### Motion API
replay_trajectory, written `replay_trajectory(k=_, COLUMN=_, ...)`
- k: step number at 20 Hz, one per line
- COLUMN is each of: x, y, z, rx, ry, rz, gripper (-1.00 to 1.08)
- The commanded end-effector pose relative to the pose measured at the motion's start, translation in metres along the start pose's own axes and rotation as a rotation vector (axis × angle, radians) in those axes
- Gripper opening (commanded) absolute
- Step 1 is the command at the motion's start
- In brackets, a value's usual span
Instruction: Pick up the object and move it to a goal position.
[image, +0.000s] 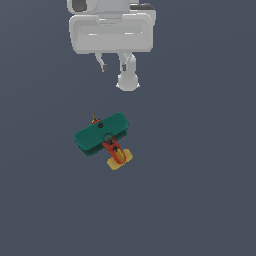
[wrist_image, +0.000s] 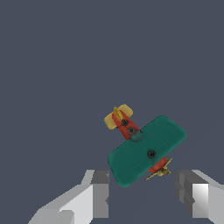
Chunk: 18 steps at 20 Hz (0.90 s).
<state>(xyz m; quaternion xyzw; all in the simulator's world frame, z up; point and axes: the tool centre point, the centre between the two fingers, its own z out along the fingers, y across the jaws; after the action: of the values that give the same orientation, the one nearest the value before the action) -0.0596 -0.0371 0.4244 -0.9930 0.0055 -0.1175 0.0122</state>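
Flat slate-grey ground (image: 200, 200) fills both views, unmarked and even. On it sits the toy biplane (image: 102, 136), resting upright on the surface with its broad teal-green wings (image: 100, 134) across the top, red-orange body (image: 113, 147) running back to a yellow tail (image: 120, 159), and a small brownish propeller nose (image: 94, 119) poking out the other end.

Above the plane in the exterior view hangs the white arm's hand (image: 111, 32), and the gripper (image: 114, 66) is well apart from the toy, nothing touching. Its fingers (image: 127, 62) point down toward the ground.

From the wrist view, the gripper (wrist_image: 146, 199) is spread wide, holding nothing: one grey finger (wrist_image: 100, 194) on one side of the plane's nose (wrist_image: 159, 171), the other finger (wrist_image: 190, 194) on the far side, with a clear gap between them. The plane (wrist_image: 146, 148) lies just beyond that gap, nose toward the fingers and tail (wrist_image: 118, 116) pointing away, its wing (wrist_image: 146, 151) angled across the line between the fingers.
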Motion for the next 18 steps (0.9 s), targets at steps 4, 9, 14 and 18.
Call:
replay_trajectory(k=4, x=0.003, y=0.016, z=-0.037, rx=0.015, ry=0.078, rz=0.021, gripper=0.28)
replay_trajectory(k=9, x=0.004, y=0.033, z=-0.068, rx=0.036, ry=0.145, rz=0.043, gripper=0.28)
replay_trajectory(k=14, x=0.002, y=0.051, z=-0.097, rx=0.064, ry=0.210, rz=0.065, gripper=0.28)
replay_trajectory(k=18, x=0.000, y=0.066, z=-0.118, rx=0.091, ry=0.258, rz=0.085, gripper=0.28)
